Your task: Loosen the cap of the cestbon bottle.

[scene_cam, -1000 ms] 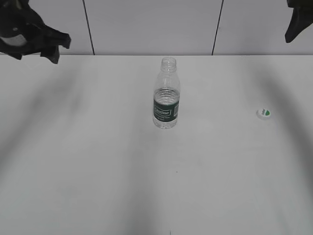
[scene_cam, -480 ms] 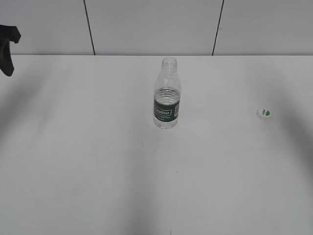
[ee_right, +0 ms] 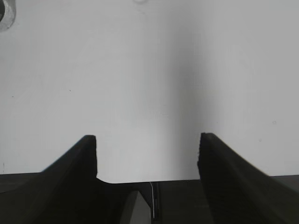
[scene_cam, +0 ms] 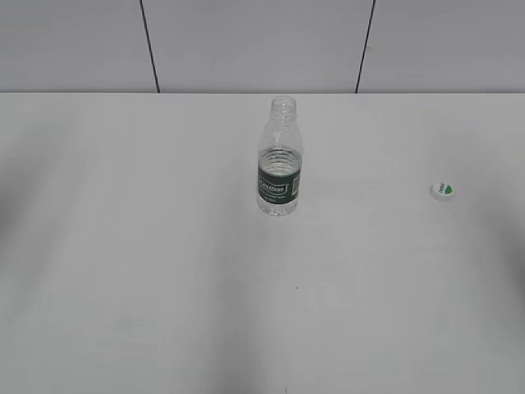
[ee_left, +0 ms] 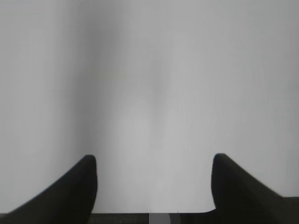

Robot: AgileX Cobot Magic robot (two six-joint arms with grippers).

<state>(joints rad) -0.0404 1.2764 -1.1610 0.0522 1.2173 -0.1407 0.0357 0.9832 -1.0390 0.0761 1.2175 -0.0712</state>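
The cestbon bottle (scene_cam: pixel 280 168) stands upright in the middle of the white table (scene_cam: pixel 148 271). It is clear plastic with a dark green label band, and its neck is open with no cap on it. The cap (scene_cam: pixel 443 190), white with a green segment, lies on the table far to the bottle's right. Neither gripper shows in the exterior view. My left gripper (ee_left: pixel 154 161) is open and empty over bare table. My right gripper (ee_right: pixel 147 137) is open and empty over bare table. A grey rounded object (ee_right: pixel 4 14) is cut off at the top left corner of the right wrist view.
A light panelled wall (scene_cam: pixel 254 41) with dark vertical seams runs along the table's far edge. Soft shadows lie on the table at the left and right.
The left arm has withdrawn leftward out of the exterior view, and the right arm has gone from its top right corner. The bottle and cap have not moved.
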